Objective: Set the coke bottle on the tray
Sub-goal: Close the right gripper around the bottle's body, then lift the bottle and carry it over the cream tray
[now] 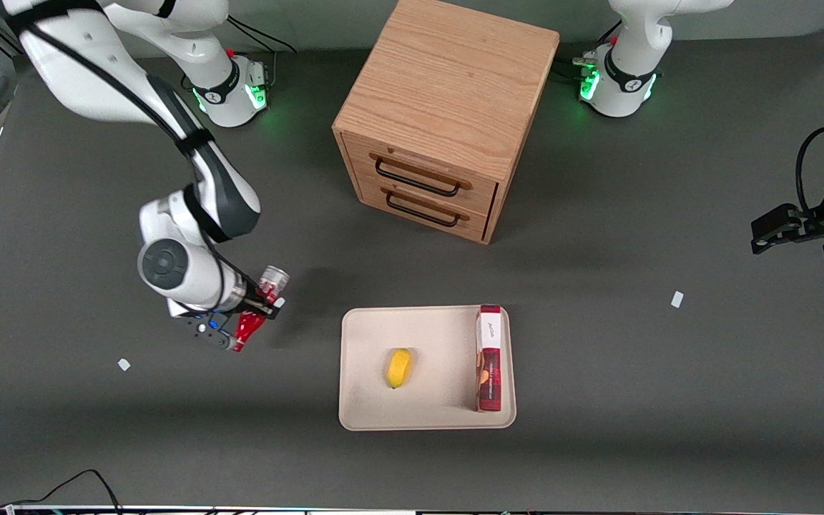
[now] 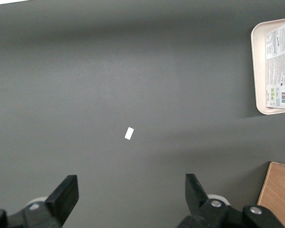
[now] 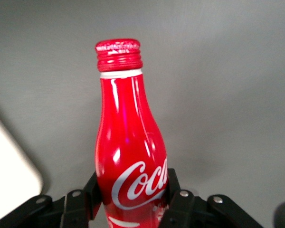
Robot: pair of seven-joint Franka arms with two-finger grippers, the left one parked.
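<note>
coke bottle (image 3: pixel 128 156): clamped at its lower body between the jaws, lying tilted above the counter (image 1: pixel 598 400), well short of the tray (image 1: pixel 369 408).
Risk: the smooth body may slide or swing in the grip; lemon (image 1: pixel 398 368) and box (image 1: pixel 489 357) crowd the tray.
gripper (image 1: pixel 249 315): low, beside the tray, toward the working arm's end.

White script reading "Coca" runs across the red coke bottle (image 3: pixel 128 161) clamped in the gripper (image 3: pixel 130 197); the print on the box (image 2: pixel 280 66) is illegible.
</note>
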